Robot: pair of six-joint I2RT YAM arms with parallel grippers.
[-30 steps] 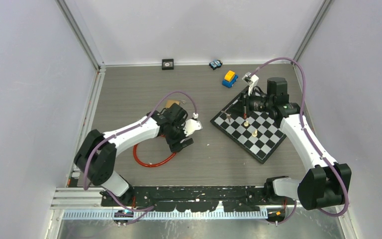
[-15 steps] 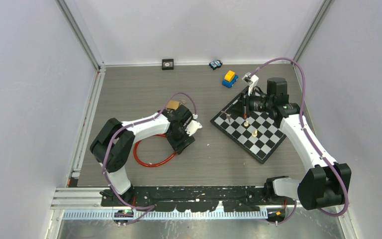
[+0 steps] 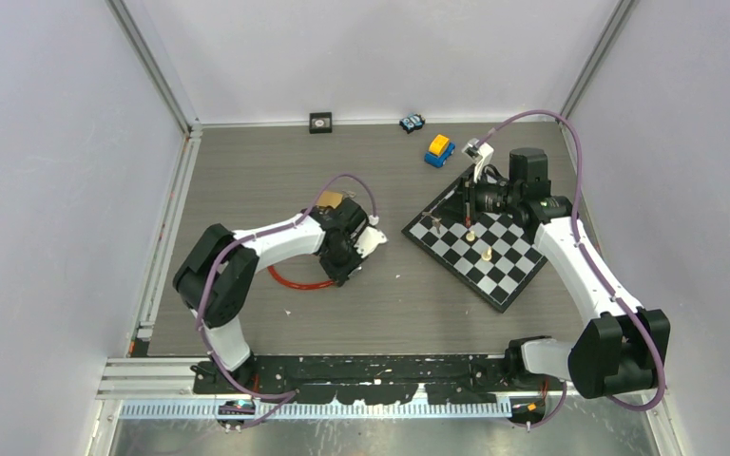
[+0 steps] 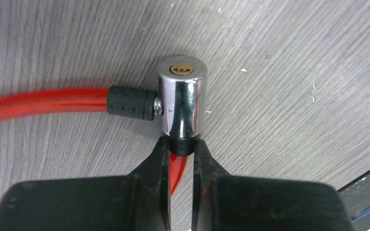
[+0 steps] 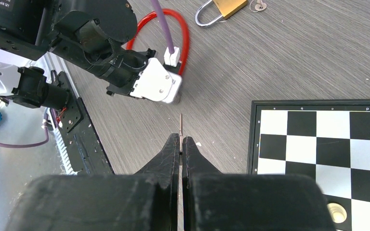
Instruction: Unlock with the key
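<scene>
Left tool (image 4: 180,150): closed on the black collar (image 4: 180,145) at the near end of the lock cylinder; a finger presses each side of the collar.
Lock cylinder (image 4: 182,103): chrome, lying on the desk (image 3: 247,171) with its keyway end turned up toward the left wrist camera. In the top view a bit of it shows beside the left tool.
Keyway (image 4: 181,70): brass, on the far end face of the cylinder, uncovered, with nothing inserted.
Red cable (image 4: 43,101): enters the left side of the cylinder through a black sleeve (image 4: 130,102). A second run passes under the left tool's fingers. In the top view an arc of it shows on the desk beside the left arm.
Right tool (image 5: 180,144): closed on the key (image 5: 180,126), with the fingers pressed together and only the thin blade showing past the tips.
Key position: held near the left corner of the chessboard (image 3: 480,249) and well apart from the cylinder. In the right wrist view the blade points toward the left arm's white camera housing (image 5: 156,86).
Brass padlock (image 5: 221,7): on the desk beyond the left arm, shackle to the left, with a small bunch of keys (image 5: 257,6) just beside it.
Chessboard contents: two pale chess pieces (image 3: 487,254) stand on the squares.
Far edge of desk: a blue-and-yellow toy car (image 3: 439,149), a smaller blue toy (image 3: 412,123) and a small black square item (image 3: 320,122).
</scene>
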